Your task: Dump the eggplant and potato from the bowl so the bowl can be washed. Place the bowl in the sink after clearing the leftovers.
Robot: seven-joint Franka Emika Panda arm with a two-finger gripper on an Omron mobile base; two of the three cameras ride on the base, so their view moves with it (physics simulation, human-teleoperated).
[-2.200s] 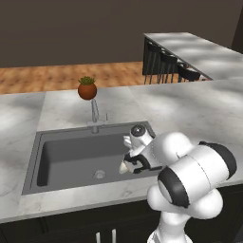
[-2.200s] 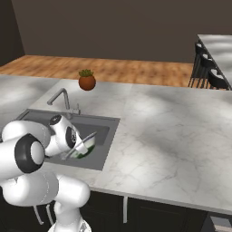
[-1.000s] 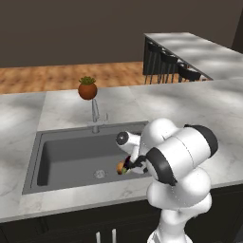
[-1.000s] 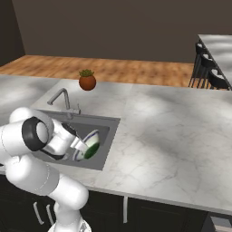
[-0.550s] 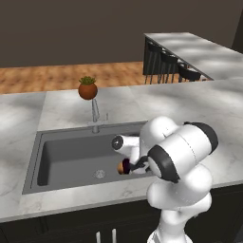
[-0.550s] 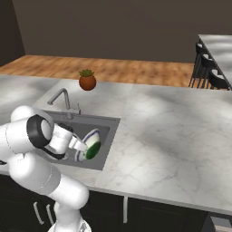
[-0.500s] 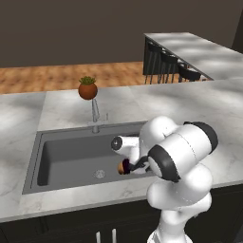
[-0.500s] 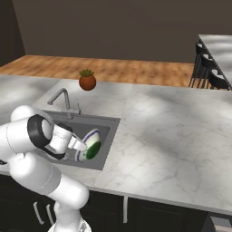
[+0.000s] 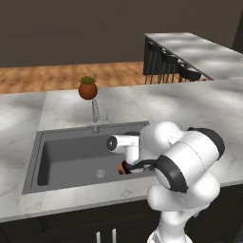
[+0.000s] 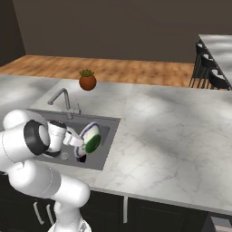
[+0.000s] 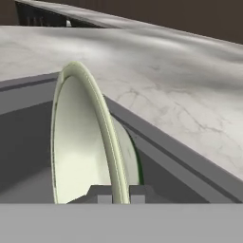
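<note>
While my gripper (image 11: 114,194) hangs low inside the sink (image 9: 66,156), its 2 dark finger tips pinch the thin rim of the bowl (image 11: 80,147), one on each face. I see the bowl tipped up on edge, almost vertical: a smooth cream-white disc with a pale-green lip, its hollow side toward the basin and its curved back toward the right wall of the sink. From the right base view the bowl (image 10: 90,138) shows as a white oval with a green patch, held over the right end of the basin, close to that wall.

Just under the gripper (image 9: 135,163) in the left base view I make out a small brown-orange lump, the potato (image 9: 122,168), near the sink's front right corner; I cannot tell if it touches the floor. A dark rounded shape below the bowl may be the eggplant (image 10: 81,157).

The sink is a matte dark grey rectangle with a round drain (image 9: 99,173). At its back edge stands a slim silver faucet (image 9: 95,112), and behind that, on the veined grey marble counter (image 10: 172,131), a round terracotta pot (image 9: 88,89) with a green plant.
</note>
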